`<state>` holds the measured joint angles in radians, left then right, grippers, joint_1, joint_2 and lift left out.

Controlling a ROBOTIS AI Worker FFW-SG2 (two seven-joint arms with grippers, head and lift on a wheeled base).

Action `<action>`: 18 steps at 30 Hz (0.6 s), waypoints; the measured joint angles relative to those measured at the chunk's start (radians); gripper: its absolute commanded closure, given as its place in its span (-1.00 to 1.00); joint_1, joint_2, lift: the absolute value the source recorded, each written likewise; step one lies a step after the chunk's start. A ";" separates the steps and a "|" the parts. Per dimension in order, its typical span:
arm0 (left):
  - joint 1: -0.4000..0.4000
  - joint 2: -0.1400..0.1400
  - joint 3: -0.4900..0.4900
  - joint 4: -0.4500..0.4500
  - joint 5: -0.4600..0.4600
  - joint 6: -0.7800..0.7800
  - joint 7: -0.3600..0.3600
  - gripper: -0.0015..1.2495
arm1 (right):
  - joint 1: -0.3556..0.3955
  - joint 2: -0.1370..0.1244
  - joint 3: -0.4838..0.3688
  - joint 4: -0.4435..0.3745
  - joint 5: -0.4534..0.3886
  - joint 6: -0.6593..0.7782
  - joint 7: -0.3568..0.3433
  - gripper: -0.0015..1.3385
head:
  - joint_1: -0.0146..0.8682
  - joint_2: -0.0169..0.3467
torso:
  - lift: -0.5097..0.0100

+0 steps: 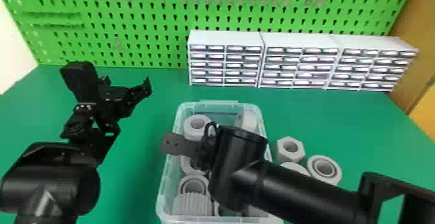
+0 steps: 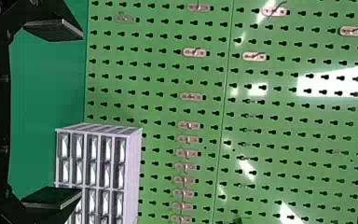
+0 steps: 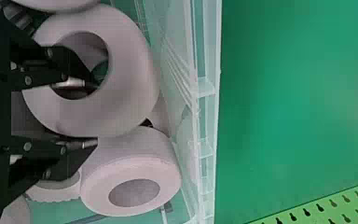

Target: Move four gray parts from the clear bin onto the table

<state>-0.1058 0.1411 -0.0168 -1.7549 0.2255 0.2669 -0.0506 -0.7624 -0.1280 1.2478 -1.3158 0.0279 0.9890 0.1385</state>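
One ribbed gray part (image 1: 193,204) lies just inside the near wall of the clear bin (image 1: 166,174), a collar (image 1: 182,186) just beyond it. Next comes the right gripper (image 1: 204,152), reaching down into the bin from the right; its fingers stand moderately apart astride the wall of a thick gray ring (image 3: 130,100), one in the hole, the other by the outside. Whether they press on it I cannot tell. That ring sits close to the bin's left wall, and a second ring (image 3: 130,163) crowds the outer finger from the far side.

Right of the bin, on the table (image 1: 362,132), a gray flanged ring (image 1: 336,171), a part half hidden by the arm (image 1: 293,166) and a hex nut (image 1: 280,153) sit close together. The left gripper (image 1: 125,92) hangs over the table left of the bin, fingers wide, nothing between them; green tabletop separates it from the rim. Another stretch runs from the bin's far edge to the drawer cabinets (image 1: 223,39), then the green pegboard (image 1: 155,22).
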 measured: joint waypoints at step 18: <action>0.002 0.002 0.002 0.000 0.000 0.000 0.000 -0.83 | 0.012 -0.001 0.008 -0.027 0.041 0.001 -0.023 0.58 | 0.59 -0.76 | 0.77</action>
<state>-0.1035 0.1427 -0.0153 -1.7549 0.2255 0.2669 -0.0506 -0.7505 -0.1285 1.2559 -1.3426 0.0690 0.9898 0.1154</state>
